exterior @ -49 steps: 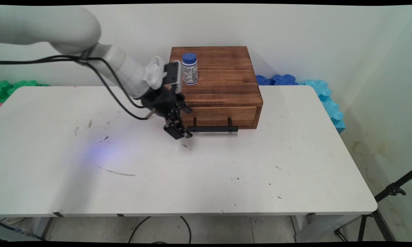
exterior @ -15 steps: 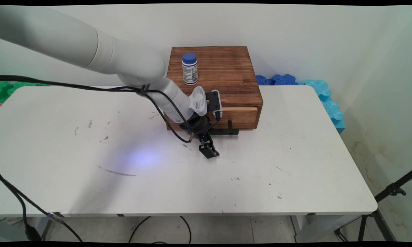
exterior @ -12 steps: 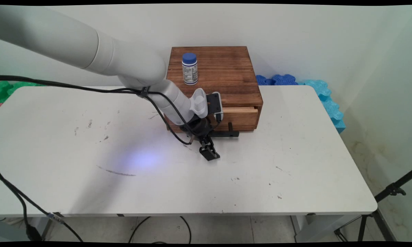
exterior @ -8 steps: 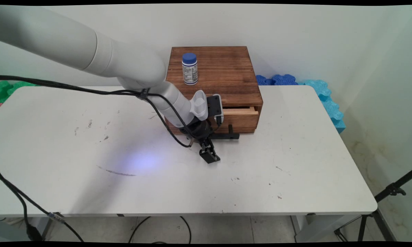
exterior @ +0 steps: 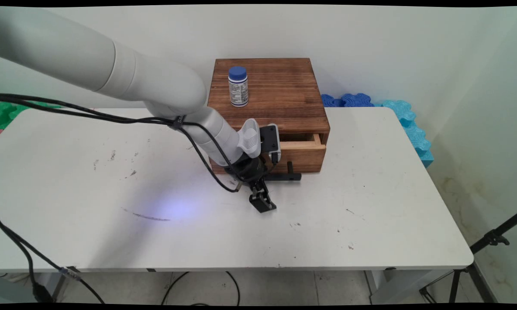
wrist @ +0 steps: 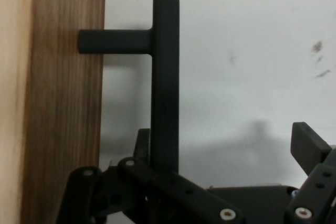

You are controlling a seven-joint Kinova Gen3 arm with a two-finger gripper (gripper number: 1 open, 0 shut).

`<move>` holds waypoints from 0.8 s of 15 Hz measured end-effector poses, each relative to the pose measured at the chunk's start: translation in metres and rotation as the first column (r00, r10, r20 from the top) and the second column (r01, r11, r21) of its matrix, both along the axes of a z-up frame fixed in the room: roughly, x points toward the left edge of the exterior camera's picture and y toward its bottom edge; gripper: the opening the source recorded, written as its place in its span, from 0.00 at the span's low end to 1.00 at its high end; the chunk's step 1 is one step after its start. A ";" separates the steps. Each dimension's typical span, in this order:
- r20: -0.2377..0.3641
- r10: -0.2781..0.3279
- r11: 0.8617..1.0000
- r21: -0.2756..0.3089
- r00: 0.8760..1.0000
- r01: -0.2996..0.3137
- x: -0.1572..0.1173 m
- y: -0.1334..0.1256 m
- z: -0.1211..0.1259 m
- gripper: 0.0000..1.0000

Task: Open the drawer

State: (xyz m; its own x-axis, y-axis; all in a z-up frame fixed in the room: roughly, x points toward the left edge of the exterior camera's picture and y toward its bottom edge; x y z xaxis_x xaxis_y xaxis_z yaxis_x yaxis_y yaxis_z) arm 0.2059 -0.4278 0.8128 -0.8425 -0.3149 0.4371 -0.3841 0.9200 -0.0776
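Observation:
A brown wooden box (exterior: 275, 86) stands at the table's back, and its drawer (exterior: 303, 156) is pulled out a little, showing a pale inner edge. My gripper (exterior: 261, 194) is open at the middle of the drawer's black bar handle (exterior: 286, 176). In the hand view the handle (wrist: 165, 77) runs upward beside the drawer front (wrist: 63, 103). One finger (wrist: 142, 142) sits between the bar and the wood, while the other finger (wrist: 308, 145) stands far off over the white table. A white bottle with a blue cap (exterior: 238, 86) stands upright on the box top.
Blue and cyan foam blocks (exterior: 392, 112) lie behind the table's far right corner, and green ones (exterior: 8, 110) at the far left. Black cables (exterior: 90, 114) hang from the arm across the table's left side. A tripod leg (exterior: 491, 241) stands off the right edge.
The drawer has slid out toward the table's near side. My gripper has moved the same way with the handle, from beside the closed drawer's left end 3.3 s ago.

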 end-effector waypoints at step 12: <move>0.000 -0.040 0.999 0.013 0.999 0.040 -0.010 0.038 0.006 1.00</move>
State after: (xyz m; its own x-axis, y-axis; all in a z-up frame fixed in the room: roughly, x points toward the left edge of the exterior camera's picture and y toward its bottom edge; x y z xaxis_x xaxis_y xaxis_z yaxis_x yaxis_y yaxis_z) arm 0.1956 -0.3901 0.8188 -0.8545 -0.2866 0.4331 -0.3470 0.9356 -0.0654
